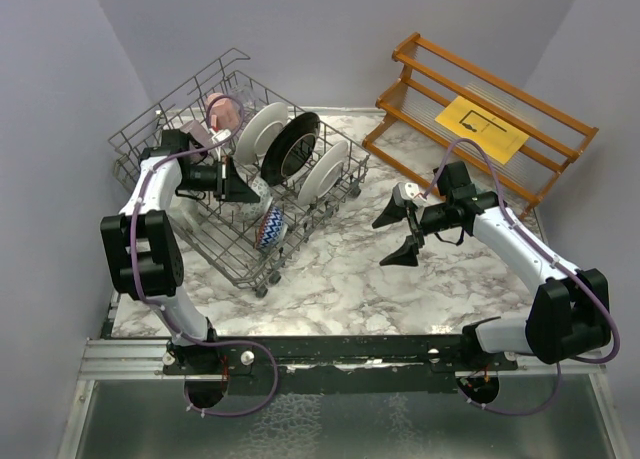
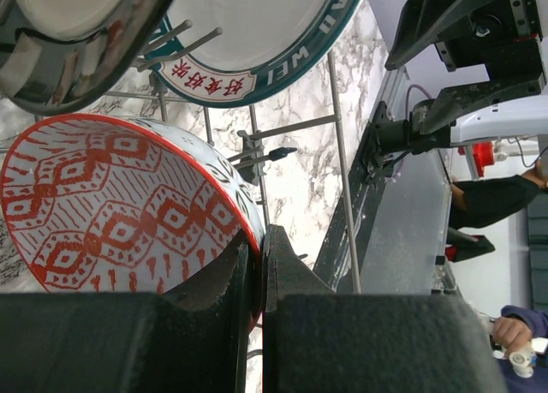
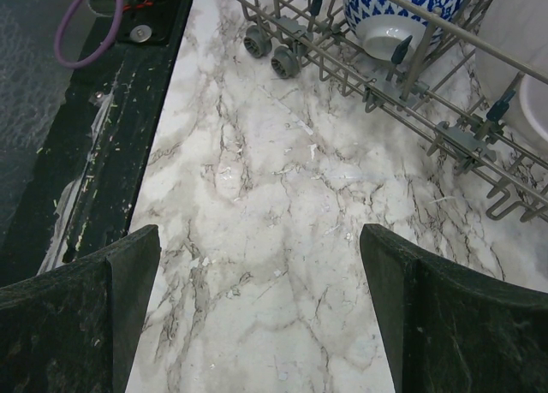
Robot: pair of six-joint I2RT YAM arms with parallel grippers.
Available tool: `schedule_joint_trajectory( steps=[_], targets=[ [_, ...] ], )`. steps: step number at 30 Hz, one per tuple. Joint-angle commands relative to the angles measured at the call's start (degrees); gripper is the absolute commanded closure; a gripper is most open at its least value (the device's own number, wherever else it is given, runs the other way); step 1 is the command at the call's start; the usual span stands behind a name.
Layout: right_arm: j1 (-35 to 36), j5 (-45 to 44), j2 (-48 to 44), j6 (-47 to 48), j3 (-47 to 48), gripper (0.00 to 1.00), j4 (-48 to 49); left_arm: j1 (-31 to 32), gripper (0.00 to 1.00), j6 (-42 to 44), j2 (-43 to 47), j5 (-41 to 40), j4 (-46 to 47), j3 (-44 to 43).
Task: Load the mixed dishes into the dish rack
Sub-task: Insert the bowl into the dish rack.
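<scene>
Altogether, the dish rack, at the left of the marbled worktop, carried three plates standing on edge in one row: two white plates flanking a black-rimmed plate. Two pink mugs sat at the far end. Two patterned bowls and a white dish made up the rest. The blue bowl lay on its side, foot towards the arms. The red bowl, diamond-patterned inside, was tipped up, its rim pinched in the closed left claw. The right claw hung spread wide over the worktop beside the rack.
</scene>
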State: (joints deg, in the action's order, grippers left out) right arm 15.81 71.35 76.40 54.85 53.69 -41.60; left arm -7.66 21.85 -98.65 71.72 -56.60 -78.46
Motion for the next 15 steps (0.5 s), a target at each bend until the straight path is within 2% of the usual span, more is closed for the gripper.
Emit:
schedule_joint_trajectory(
  steps=[1,15],
  targets=[
    [0.18,1.33,-0.35,0.79,-0.14,0.0,-0.3,-0.16,1.0,3.49,-3.81,1.83,-2.01,-2.77],
    [0.18,1.01,-0.77,0.84,-0.24,0.0,-0.14,-0.13,0.96,3.64,-6.73,1.98,-2.47,-4.43]
  ],
)
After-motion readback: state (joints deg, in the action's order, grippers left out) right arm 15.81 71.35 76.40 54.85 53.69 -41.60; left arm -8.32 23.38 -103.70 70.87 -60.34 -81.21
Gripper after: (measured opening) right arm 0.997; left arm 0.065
